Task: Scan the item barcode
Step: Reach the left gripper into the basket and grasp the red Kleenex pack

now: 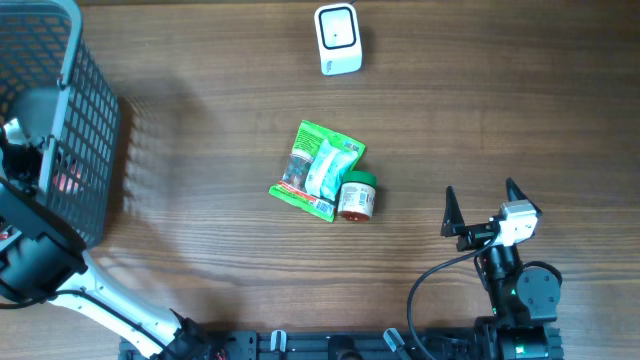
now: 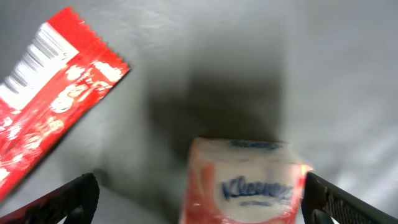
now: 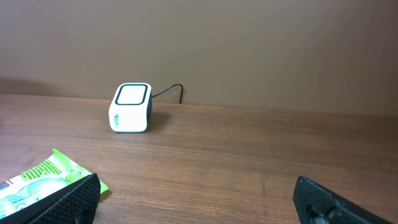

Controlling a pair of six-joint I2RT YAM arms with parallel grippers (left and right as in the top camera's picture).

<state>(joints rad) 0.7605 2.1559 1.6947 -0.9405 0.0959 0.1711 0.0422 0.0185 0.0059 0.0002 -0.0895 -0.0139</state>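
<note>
Inside the grey mesh basket point(image 1: 95, 130) at the table's point(image 1: 250, 280) left edge, the left gripper point(image 2: 200, 182) stands wide open and grips nothing. A blurred Kleenex tissue pack point(image 2: 249, 186) lies between its fingers point(image 2: 74, 196), close to the right one; whether they touch cannot be told. A red packet point(image 2: 50, 93) lies up and to the left, cut off by the frame. From overhead, the arm and basket wall hide this gripper. At mid-table a green packet point(image 1: 318, 168) lies flat, with a small green-lidded jar point(image 1: 357, 196) on its side against its right corner. The white barcode scanner point(image 1: 338, 38) sits well beyond them, near the far edge. At lower right the right gripper point(image 1: 480, 187) is spread open and empty, the jar apart to its left; its wrist view catches only a corner of the packet.
</note>
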